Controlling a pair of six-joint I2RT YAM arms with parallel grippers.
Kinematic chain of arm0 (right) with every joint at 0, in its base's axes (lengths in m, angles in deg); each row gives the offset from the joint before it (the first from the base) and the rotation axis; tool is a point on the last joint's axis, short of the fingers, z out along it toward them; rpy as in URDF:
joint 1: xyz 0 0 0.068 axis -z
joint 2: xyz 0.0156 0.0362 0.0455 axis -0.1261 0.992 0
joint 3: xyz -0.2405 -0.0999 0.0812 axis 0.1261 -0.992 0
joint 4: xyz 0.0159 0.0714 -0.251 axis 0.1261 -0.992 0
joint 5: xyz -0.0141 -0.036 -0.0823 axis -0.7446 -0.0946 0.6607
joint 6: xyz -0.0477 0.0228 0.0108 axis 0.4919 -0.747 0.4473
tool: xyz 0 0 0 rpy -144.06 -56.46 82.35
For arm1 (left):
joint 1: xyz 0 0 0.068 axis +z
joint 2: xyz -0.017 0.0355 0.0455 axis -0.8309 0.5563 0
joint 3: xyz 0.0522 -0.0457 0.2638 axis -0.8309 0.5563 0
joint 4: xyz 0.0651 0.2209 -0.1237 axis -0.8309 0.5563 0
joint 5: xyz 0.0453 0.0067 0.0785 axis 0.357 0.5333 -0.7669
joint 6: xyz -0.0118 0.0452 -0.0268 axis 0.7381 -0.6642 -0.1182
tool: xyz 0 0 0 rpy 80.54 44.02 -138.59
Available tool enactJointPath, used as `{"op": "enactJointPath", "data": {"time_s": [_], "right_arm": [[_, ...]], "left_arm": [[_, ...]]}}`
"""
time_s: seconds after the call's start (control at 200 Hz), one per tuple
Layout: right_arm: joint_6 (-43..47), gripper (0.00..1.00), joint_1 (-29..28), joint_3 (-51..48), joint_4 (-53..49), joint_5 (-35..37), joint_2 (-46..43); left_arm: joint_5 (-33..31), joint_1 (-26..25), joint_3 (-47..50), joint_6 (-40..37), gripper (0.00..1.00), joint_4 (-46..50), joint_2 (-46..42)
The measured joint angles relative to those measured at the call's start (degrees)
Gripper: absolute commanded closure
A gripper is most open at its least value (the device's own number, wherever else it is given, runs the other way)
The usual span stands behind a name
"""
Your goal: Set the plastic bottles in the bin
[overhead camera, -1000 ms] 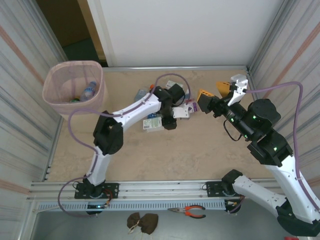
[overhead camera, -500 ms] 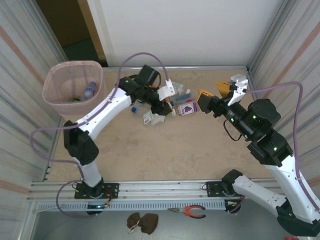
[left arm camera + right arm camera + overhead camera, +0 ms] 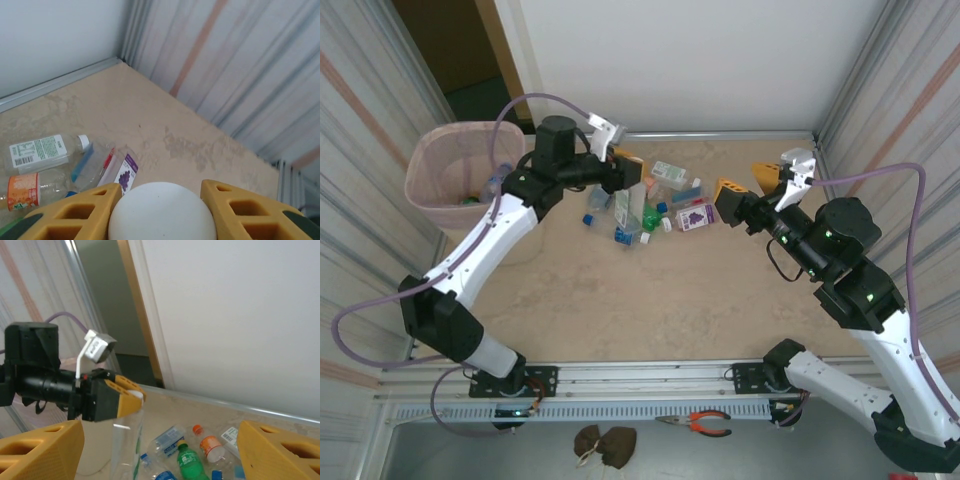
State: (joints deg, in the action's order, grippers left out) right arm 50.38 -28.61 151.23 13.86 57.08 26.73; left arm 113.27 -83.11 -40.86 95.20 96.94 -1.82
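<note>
Beige tabletop (image 3: 650, 300), scattered bottles (image 3: 695, 215), ribbed walls (image 3: 910, 100).

Bright even light, soft shadows, close foreground soft.

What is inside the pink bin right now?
In the bin, a clear bottle with a blue label lies at the bottom, with something green beside it. The left arm crosses over the bin's right edge, so anything under it is hidden.
</note>
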Motion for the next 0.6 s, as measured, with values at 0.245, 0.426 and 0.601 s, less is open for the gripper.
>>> {"op": "enactJointPath", "data": {"time_s": [0.245,0.426,0.601], "right_arm": [[0.00,0.21,0.00,0.00,0.00,0.04,-0.07],[0.00,0.21,0.00,0.00,0.00,0.66,-0.13],[0.00,0.21,0.00,0.00,0.02,0.68,0.00]], "left_arm": [[-8.57,8.94,-1.97,16.24,0.76,1.11,-2.43],[-21.79,13.51,-6.19,25.81,0.76,8.66,-6.25],[-29.22,23.82,-7.74,34.14,0.79,14.38,-11.50]]}}
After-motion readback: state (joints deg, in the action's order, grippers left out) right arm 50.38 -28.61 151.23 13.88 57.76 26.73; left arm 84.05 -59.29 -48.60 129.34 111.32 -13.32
